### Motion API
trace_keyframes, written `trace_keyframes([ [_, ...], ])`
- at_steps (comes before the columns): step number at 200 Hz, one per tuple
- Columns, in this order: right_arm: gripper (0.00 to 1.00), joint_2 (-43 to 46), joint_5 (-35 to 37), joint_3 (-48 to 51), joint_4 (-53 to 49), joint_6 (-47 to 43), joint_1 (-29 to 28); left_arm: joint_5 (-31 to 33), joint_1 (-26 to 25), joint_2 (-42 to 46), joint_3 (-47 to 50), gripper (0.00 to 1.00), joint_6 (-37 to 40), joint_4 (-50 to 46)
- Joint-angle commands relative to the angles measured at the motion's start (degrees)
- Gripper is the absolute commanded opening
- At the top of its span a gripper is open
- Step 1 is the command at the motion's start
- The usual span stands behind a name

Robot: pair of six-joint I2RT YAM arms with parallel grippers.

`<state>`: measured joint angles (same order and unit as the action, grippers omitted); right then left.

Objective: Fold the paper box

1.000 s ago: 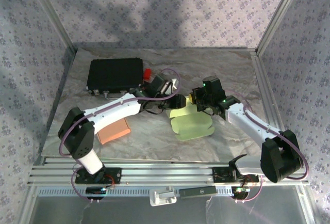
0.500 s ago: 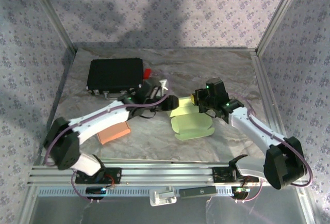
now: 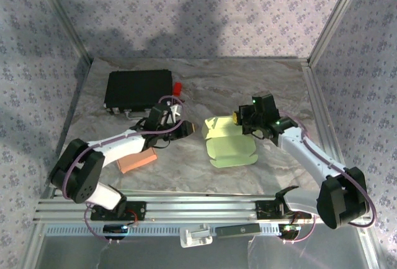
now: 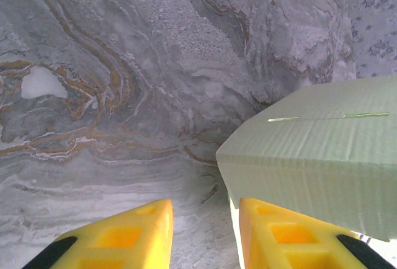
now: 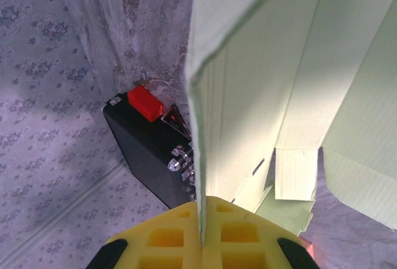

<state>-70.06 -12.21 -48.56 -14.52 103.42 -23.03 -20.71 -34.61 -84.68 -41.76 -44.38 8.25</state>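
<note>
From above, the left arm is drawing back: a second ago its claw was reaching in against the far-left edge of the pale green paper box (image 3: 231, 148), and now the left claw (image 3: 188, 130) is sitting apart from it on the left, over the grey marbled counter (image 3: 273, 89). The box is lying mid-counter with its far-left panel now standing up a little, so one fold seems to be started, not finished. The left arm is stretching low and nearly flat across the counter, passing above a flat orange block (image 3: 136, 159). The right arm is bending in from the right, and the right claw (image 3: 243, 122) is staying at the box's far edge. A black rectangular case (image 3: 138, 89) is resting at the far left.

At the left wrist, the left claw (image 4: 201, 219) is released, with only bare counter (image 4: 124, 83) between its yellow fingers; the box (image 4: 310, 151) is rising just beside the right-hand finger.

At the right wrist, the right claw (image 5: 201, 222) is clenched on a thin upright panel of the box (image 5: 248, 83), gripping it edge-on. Beyond it, a small red piece (image 5: 144, 103) is lying beside the case.
</note>
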Motion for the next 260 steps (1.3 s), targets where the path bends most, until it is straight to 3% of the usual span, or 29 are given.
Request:
trace_keyframes([
  [1, 0.00, -0.97, 2.48, 1.55, 3.64, -5.20, -1.16, -2.07, 0.07, -1.17, -2.32, 0.32, 4.73, 2.18],
  [73, 0.00, -9.75, 1.38, 2.68, 16.83, -12.14, -4.22, 1.99, 0.07, 0.52, 1.97, 0.32, 9.59, 0.19],
  [115, 0.00, -9.19, 0.35, 5.30, 18.70, -18.27, -2.97, 1.62, -1.67, 0.40, 2.41, 0.32, 13.66, -0.48],
  [179, 0.00, -10.49, -5.03, 11.66, 34.56, -22.58, -1.24, 4.68, -5.29, -2.25, 2.02, 0.32, 14.41, 2.08],
  [228, 0.00, -12.76, -7.02, 9.14, 45.71, -23.51, -2.06, 12.25, -5.11, 5.59, 3.96, 0.36, 14.99, -2.84],
  [260, 0.00, -18.61, -9.09, 9.91, 59.82, -23.53, -2.29, 10.82, -1.75, 9.92, 5.73, 0.39, 16.92, -4.92],
])
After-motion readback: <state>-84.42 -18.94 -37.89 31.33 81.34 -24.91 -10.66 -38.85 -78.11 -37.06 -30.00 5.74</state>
